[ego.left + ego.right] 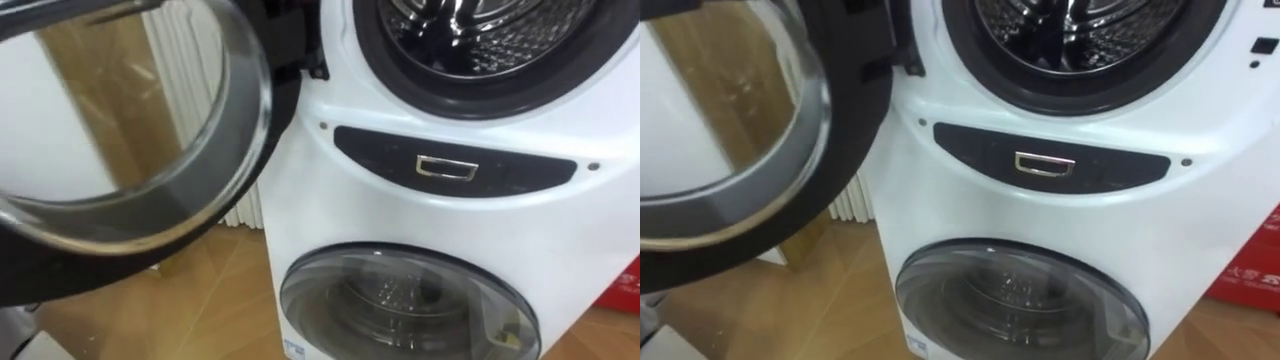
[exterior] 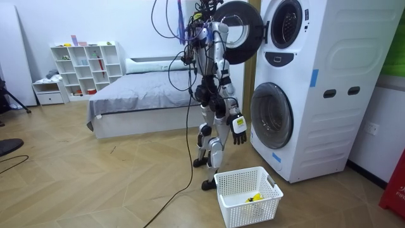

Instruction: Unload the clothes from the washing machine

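Right hand point(image 2: 238, 124), centre of the room view: hangs at the robot's side, fingers slack and holding nothing. Robot stands facing the white stacked washing machine point(image 2: 316, 95), right of frame. Round black-rimmed glass upper door point(image 1: 150, 180), left of the eye view: swung open. Perforated steel drum point(image 1: 470, 35), top right: exposed. Closed round lower door point(image 1: 400, 300), bottom centre. White slatted plastic basket point(image 2: 243, 209), on the floor at lower centre of the room view, holds a small yellow item point(image 2: 255, 198), possibly a garment.
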Available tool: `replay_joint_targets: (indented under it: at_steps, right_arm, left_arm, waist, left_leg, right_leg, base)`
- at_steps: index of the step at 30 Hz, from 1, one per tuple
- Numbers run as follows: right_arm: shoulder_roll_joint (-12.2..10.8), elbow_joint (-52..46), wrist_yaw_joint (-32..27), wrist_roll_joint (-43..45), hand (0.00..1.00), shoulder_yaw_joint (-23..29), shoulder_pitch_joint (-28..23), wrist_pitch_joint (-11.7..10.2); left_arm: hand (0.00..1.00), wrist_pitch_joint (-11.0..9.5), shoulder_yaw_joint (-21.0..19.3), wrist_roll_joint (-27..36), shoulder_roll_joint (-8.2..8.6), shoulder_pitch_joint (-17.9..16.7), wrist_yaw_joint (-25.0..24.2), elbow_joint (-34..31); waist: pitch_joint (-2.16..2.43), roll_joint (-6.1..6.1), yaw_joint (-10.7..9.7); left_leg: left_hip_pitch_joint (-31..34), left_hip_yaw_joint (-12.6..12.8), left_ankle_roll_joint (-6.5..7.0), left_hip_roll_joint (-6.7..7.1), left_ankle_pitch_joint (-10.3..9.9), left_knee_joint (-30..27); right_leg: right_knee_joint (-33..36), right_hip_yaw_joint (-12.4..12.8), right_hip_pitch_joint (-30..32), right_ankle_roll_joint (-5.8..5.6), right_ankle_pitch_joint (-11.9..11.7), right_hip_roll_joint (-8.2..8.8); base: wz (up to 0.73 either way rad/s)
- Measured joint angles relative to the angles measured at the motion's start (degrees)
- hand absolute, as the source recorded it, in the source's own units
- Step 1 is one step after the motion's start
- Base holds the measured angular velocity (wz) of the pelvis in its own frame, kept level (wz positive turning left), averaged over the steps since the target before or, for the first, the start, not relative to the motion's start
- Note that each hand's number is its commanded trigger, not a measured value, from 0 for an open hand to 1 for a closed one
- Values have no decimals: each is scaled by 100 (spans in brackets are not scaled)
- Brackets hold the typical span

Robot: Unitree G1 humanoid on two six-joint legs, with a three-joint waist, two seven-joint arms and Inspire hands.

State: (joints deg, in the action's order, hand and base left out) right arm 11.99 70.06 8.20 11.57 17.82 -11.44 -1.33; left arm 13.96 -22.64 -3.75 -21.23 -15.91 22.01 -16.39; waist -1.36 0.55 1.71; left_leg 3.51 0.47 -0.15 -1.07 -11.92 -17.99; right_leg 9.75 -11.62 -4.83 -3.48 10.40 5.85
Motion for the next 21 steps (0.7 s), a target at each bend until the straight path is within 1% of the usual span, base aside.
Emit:
replay_joint_targets:
  at_steps: [5, 7, 8, 10, 12, 13, 14, 19, 21]
  right_arm:
    - [48, 95, -3, -2, 0, -123, 39, -9]
    - [72, 168, -2, -2, 0, -222, 78, -46]
    - [82, 181, -2, -2, 0, -284, 78, -61]
    - [97, 244, -6, -14, 0, -316, 95, -62]
    - [112, 387, -63, -12, 0, -420, 128, -60]
    - [114, 404, -73, -12, 0, -442, 134, -62]
    - [115, 416, -104, -13, 0, -529, 133, -70]
    - [117, 420, -168, -50, 0, -546, 128, -118]
    - [128, 420, -237, -147, 0, -567, 120, -117]
  left_arm:
    - [0, 0, 174, -330, 3, 0, -361, -202]
    - [0, 0, 234, -486, 2, 0, -493, -270]
    - [0, 0, 281, -563, 2, 0, -567, -306]
    - [0, 0, 375, -595, 3, 0, -667, -376]
    - [0, 0, 583, -668, 4, 0, -723, -461]
    - [0, 0, 619, -689, 7, 0, -746, -482]
    - [0, 0, 709, -726, 9, 0, -767, -516]
    - [0, 0, 1080, -852, 8, 0, -1040, -738]
    - [0, -2, 1404, -952, 7, -1, -1134, -879]
  waist:
    - [3, -4, -8]
    - [2, 1, -7]
    - [3, 0, -7]
    - [3, 0, -8]
    - [4, 1, -7]
    - [4, 2, -7]
    - [4, 4, -7]
    - [6, 6, -15]
    - [13, 18, -15]
  left_leg:
    - [169, -28, 80, 13, 43, -106]
    - [228, -28, 111, 36, 75, -128]
    - [243, -26, 135, 58, 97, -129]
    - [267, -24, 167, 97, 127, -127]
    - [274, -32, 206, 157, 162, -127]
    - [274, -30, 220, 173, 174, -125]
    - [275, 11, 242, 185, 196, -119]
    - [293, 276, 320, 176, 259, -129]
    - [308, 494, 354, 155, 288, -102]
  right_leg:
    - [-9, 11, 100, -96, -48, 29]
    - [-5, 40, 153, -110, -89, 44]
    - [-5, 41, 165, -103, -103, 65]
    - [-9, 40, 182, -126, -129, 103]
    - [-7, 108, 186, -155, -163, 141]
    - [-6, 109, 187, -165, -175, 157]
    - [-6, 108, 188, -171, -191, 184]
    - [-12, 225, 196, -150, -210, 236]
    - [-19, 213, 196, -111, -209, 307]
  base:
    - [3]
    - [0]
    - [0]
    - [3]
    - [9]
    - [5]
    - [0]
    - [5]
    - [17]
